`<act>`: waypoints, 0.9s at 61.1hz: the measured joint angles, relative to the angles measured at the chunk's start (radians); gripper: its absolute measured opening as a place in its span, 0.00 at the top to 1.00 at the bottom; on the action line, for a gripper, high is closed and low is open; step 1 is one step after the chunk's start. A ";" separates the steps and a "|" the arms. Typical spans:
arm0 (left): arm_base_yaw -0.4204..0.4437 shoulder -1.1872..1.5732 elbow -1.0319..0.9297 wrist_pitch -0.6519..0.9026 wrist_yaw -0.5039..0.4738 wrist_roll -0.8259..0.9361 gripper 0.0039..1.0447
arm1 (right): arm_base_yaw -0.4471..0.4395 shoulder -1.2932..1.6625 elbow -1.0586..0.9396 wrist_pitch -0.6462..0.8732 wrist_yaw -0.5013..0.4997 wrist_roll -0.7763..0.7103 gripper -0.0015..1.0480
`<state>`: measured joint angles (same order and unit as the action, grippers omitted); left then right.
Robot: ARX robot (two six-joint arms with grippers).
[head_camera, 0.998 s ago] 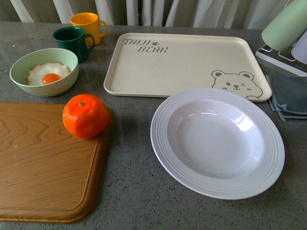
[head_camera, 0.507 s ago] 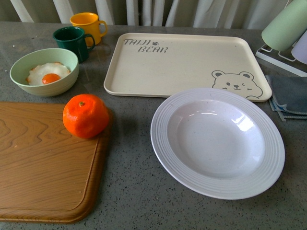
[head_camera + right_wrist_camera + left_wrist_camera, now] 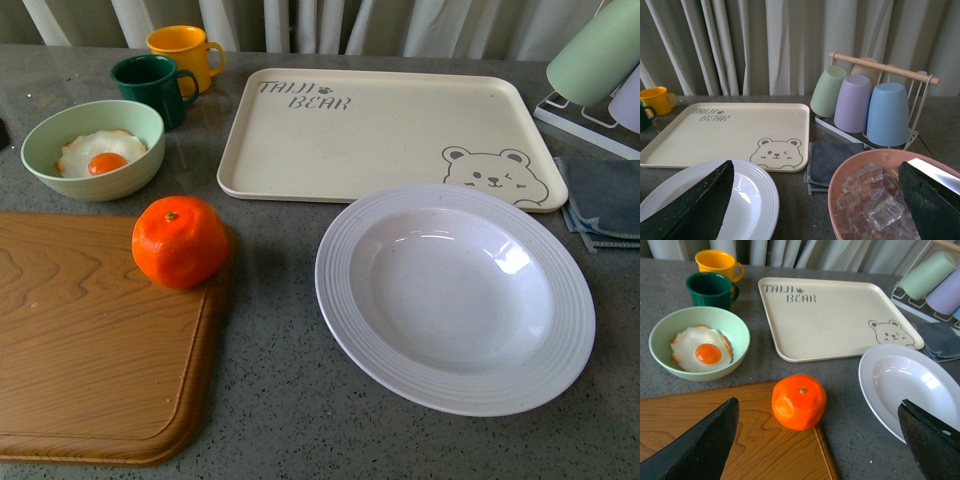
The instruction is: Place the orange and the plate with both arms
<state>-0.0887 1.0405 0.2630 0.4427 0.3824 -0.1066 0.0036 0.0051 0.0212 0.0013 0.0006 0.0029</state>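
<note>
Nothing on the desk (image 3: 280, 400) has moved in the last second; only a dark sliver (image 3: 3, 132) has come in at the front view's left edge. Left gripper (image 3: 817, 404) is spread wide and holds nothing. We see the orange (image 3: 799, 401) between its fingers (image 3: 700, 445), no contact. Right gripper (image 3: 816, 165) is equally wide and empty; its view takes in the plate (image 3: 762, 185) and a pink bowl (image 3: 840, 177) of ice. Orange sits on the board's (image 3: 90, 330) far right corner, at the edge. Plate lies flat on the desk right of the board, apart from it, just in front of the tray (image 3: 380, 130). Green bowl (image 3: 90, 185) with egg (image 3: 98, 152) and two mugs (image 3: 150, 85) stand left of the tray.
</note>
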 joint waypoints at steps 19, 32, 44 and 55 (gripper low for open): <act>-0.074 0.356 0.053 0.178 -0.042 0.005 0.08 | 0.000 0.000 0.000 0.000 0.000 0.000 0.09; -0.103 0.465 0.077 0.218 -0.063 0.014 0.08 | 0.000 0.000 0.000 0.000 0.000 0.000 0.09; -0.122 0.526 0.106 0.248 -0.088 0.027 0.08 | 0.000 0.000 0.000 0.000 0.000 0.000 0.09; -0.134 0.608 0.146 0.273 -0.121 0.051 0.08 | 0.000 0.000 0.000 0.000 0.000 0.000 0.09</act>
<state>-0.2230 1.6485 0.4091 0.7158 0.2611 -0.0559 0.0032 0.0055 0.0212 0.0013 0.0010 0.0029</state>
